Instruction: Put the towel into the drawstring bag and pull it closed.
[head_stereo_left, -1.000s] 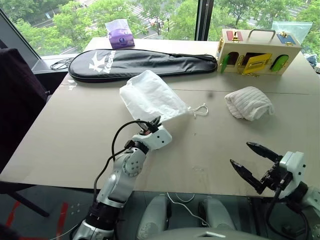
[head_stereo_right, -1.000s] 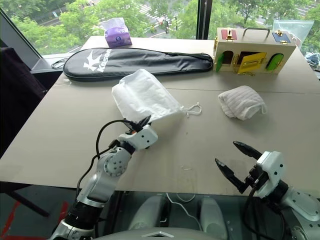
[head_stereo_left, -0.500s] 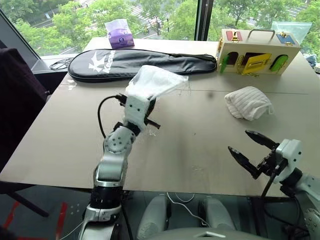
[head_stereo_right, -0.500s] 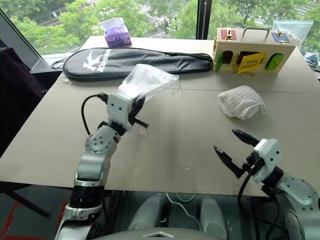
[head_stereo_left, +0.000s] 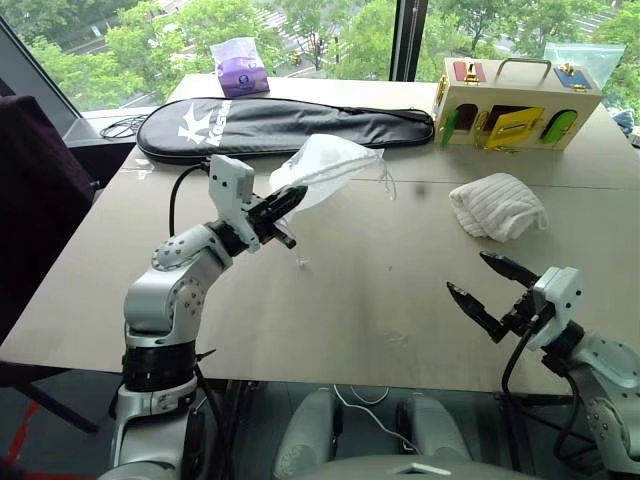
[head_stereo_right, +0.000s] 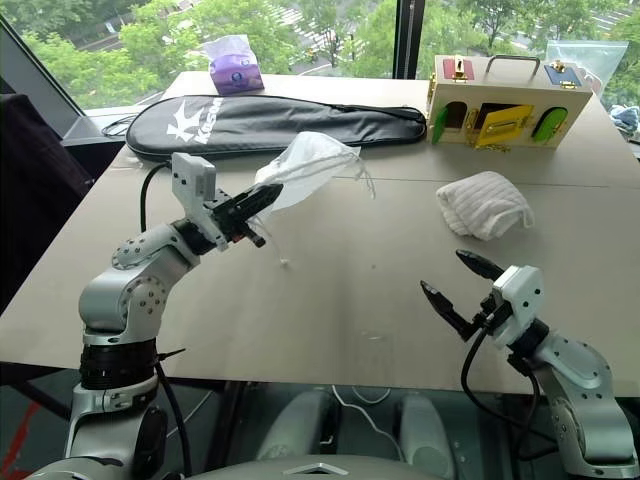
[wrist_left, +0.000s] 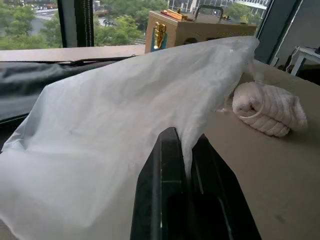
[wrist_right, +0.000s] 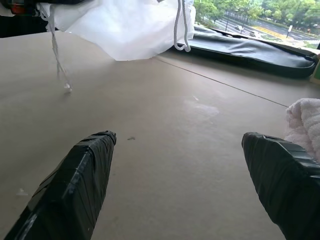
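Observation:
The drawstring bag, thin white fabric, is lifted off the table, and my left gripper is shut on its lower edge. The wrist view shows the fabric pinched between the black fingers. One white cord loops from the bag's far end, and another cord dangles toward the tabletop. The towel, an off-white ribbed bundle, lies on the table at the right. My right gripper hovers open near the table's front edge, in front of the towel, with nothing between its fingers.
A long black racket cover lies across the back of the table. A wooden latch box stands at the back right, a purple tissue packet at the back left. A dark chair stands beyond the left edge.
My left gripper has risen and rolled, lifting the bag off the table so it now hangs in the air. The right gripper has edged forward, still open.

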